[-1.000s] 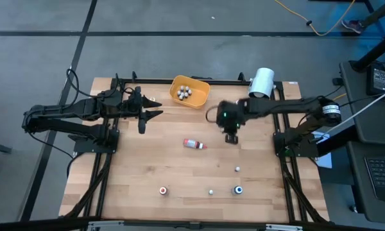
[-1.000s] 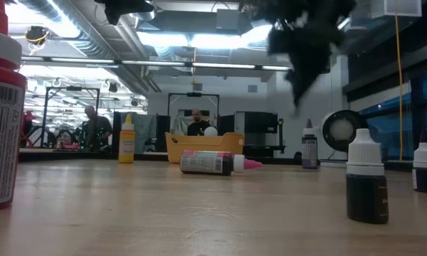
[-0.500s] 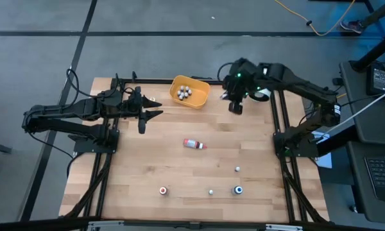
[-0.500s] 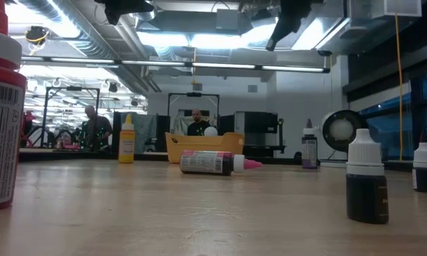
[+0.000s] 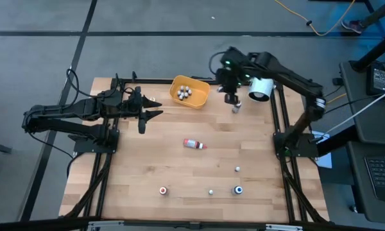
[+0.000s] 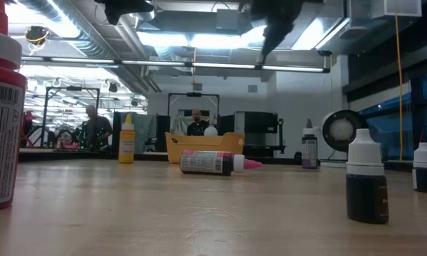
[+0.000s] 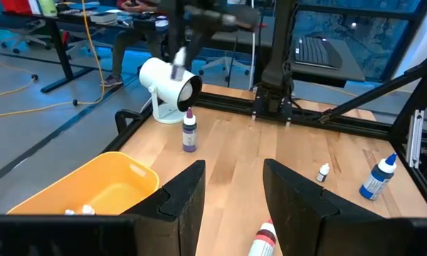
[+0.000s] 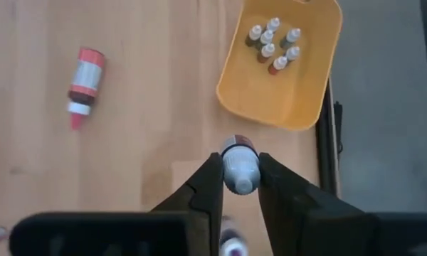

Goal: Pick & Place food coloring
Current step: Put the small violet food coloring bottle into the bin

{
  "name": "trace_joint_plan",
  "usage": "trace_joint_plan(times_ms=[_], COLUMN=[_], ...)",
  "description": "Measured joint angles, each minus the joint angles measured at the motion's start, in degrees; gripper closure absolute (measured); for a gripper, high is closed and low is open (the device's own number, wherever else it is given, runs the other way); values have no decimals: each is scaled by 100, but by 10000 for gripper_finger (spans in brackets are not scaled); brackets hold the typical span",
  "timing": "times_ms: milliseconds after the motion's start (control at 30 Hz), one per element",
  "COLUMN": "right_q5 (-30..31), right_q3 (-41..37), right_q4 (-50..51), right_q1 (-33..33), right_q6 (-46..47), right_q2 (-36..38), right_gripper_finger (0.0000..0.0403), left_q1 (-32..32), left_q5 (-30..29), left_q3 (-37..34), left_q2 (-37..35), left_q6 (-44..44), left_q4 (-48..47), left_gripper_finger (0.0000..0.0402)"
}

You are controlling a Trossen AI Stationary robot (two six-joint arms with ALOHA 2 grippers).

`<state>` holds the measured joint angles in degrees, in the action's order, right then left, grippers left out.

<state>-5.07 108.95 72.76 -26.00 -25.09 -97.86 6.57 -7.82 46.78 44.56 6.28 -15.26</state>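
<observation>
We read no words or brands, only a barcode with tiny illegible digits, on the red-capped bottle

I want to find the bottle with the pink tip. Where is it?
In the high view, the pink-tipped bottle lies on its side near the middle of the table, below the orange bowl.

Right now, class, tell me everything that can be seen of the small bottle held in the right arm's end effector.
The small white-capped food coloring bottle is clamped between the two dark fingers of the right end effector, lifted clear of the wooden table. Its rounded white cap faces the wrist camera, with a dark reddish body just visible behind it. It hangs beside the orange plastic bowl, not yet over it. Only the fingers touch it.
</observation>
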Motion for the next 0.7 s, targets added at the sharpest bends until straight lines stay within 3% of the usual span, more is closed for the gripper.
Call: trace_joint_plan(times_ms=[133, 300, 700], right_q5=[-148, -593, -754], right_q3=[971, 1770, 1880], right_q4=[191, -271, -993], right_q1=[-85, -191, -306], right_q6=[-533, -711, -827], right_q2=[-912, -1703, -2996], right_gripper_finger=[323, 326, 325], left_q1=[1, 1, 1], left_q5=[-1, -1, -1], left_q3=[0, 0, 0], left_q2=[0, 0, 0], left_q6=[0, 0, 0], left_q4=[0, 1, 0], left_gripper_finger=[263, 263, 263])
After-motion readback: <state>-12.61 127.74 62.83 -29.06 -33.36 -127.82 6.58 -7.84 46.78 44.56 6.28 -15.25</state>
